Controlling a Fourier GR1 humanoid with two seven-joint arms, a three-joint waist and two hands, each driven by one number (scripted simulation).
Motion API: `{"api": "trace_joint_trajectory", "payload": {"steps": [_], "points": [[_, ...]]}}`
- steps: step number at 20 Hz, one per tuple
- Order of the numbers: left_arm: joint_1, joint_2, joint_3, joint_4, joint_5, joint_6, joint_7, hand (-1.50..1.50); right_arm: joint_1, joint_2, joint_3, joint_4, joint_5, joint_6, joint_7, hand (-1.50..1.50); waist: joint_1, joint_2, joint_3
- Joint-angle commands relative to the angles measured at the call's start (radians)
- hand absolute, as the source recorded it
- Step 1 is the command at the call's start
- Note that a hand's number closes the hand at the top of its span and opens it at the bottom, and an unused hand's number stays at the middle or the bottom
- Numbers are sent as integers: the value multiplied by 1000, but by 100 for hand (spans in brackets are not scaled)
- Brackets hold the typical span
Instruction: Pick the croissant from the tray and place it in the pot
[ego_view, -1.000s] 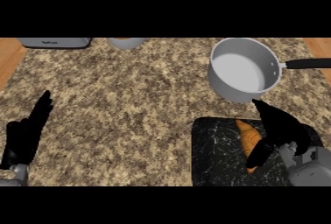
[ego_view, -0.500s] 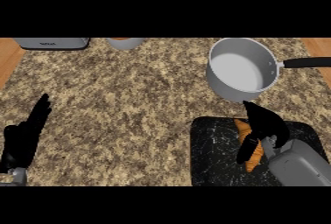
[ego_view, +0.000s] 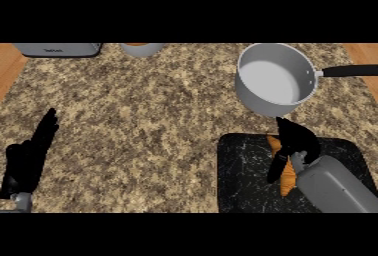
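One orange croissant (ego_view: 286, 181), long, narrow, on black tray (ego_view: 244, 175)

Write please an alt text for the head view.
The right robot hand curls over an orange croissant lying on a black tray, just below an empty grey pot. The left robot hand rests open at the granite counter's left edge.

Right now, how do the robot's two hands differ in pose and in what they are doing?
The left hand rests open at the view's left edge over bare counter, fingers straight, touching nothing. The right hand is over the tray, fingers curled down around the croissant. Both are black on grey forearms.
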Motion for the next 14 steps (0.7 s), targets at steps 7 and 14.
{"api": "trace_joint_trajectory", "payload": {"steps": [7, 14], "points": [[1, -3, 54, -46, -8, -48, 48, 0, 36, 51, -24, -11, 60, 128, 70, 150, -4, -2, 0], [14, -59, 66, -33, -58, -54, 27, 0, 51, 53, -90, 22, 152, 156, -49, 150, -5, -1, 0]]}}
